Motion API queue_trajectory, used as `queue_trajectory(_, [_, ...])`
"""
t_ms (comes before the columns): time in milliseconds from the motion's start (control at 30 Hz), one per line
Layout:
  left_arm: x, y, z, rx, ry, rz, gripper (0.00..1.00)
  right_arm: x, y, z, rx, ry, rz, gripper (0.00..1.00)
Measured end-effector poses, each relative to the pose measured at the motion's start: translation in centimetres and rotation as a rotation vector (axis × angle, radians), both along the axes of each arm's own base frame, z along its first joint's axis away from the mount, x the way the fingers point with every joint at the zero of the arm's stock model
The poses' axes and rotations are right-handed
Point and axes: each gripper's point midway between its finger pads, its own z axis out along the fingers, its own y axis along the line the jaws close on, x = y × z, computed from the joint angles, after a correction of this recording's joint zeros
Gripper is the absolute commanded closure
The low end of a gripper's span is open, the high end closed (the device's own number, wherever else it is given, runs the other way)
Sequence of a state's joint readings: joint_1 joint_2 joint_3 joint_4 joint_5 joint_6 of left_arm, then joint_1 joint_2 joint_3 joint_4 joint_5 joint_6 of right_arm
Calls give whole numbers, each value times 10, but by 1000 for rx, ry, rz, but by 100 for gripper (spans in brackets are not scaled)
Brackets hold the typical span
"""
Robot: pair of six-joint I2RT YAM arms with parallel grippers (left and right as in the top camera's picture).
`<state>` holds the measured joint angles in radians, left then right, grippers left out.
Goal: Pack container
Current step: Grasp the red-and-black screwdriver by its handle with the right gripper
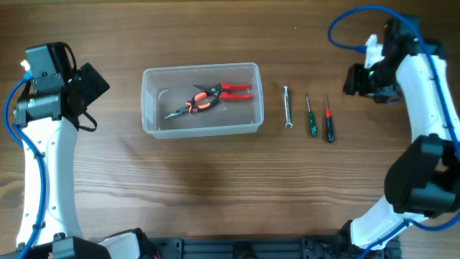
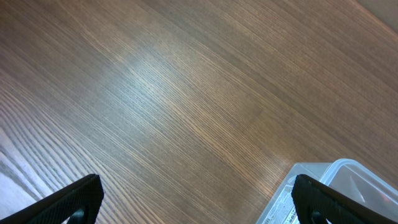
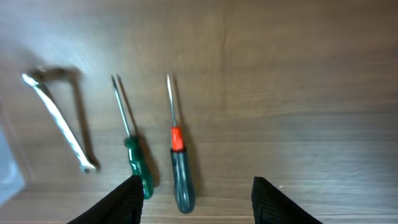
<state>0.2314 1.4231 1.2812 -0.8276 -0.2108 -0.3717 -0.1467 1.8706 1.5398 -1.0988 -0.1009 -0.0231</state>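
The clear plastic container [image 1: 151,101] sits left of the table's middle and holds red-handled snips [image 1: 212,96]; its corner shows in the left wrist view [image 2: 348,177]. To its right lie a small wrench [image 1: 287,106], a green screwdriver [image 1: 310,116] and an orange-and-dark screwdriver [image 1: 328,120]. In the right wrist view they are the wrench [image 3: 59,121], the green screwdriver [image 3: 132,146] and the orange one [image 3: 178,163]. My right gripper [image 3: 196,202] is open, above the table just right of the screwdrivers. My left gripper [image 2: 196,202] is open over bare wood left of the container.
The wooden table [image 1: 215,187] carries nothing else. The left arm [image 1: 43,108] stands at the left edge, the right arm [image 1: 424,108] at the right edge with a blue cable looping above it.
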Motion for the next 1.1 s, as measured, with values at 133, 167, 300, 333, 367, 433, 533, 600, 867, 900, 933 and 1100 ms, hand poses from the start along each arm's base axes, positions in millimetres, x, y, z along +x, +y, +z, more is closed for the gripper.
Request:
queue_trajectory(133, [0,0,0,0,0,0,0,-12,21,-35,4,66,50,44])
queue_trajectory(167, [0,0,0,0,0,0,0,-15,23,-42,5,77,54,45])
queue_trajectory(300, [0,0,0,0,0,0,0,-26,24,-63,8,110,52,51])
queue_trajectory(333, [0,0,0,0,0,0,0,-28,24,-66,9,116,49,53])
queue_trajectory(367, [0,0,0,0,0,0,0,-31,24,-70,9,123,46,53])
queue_trajectory(433, [0,0,0,0,0,0,0,-34,23,-74,-1,127,44,53])
queue_trajectory(533, [0,0,0,0,0,0,0,-39,22,-82,-26,139,38,52])
queue_trajectory(600, [0,0,0,0,0,0,0,-40,23,-87,-36,137,34,52])
queue_trajectory(867, [0,0,0,0,0,0,0,-41,24,-100,-40,159,10,58])
queue_trajectory(900, [0,0,0,0,0,0,0,-42,24,-103,-39,171,10,58])
queue_trajectory(933, [0,0,0,0,0,0,0,-42,23,-105,-42,175,7,58])
queue_trajectory(1100, [0,0,0,0,0,0,0,-42,22,-106,-53,179,-5,75])
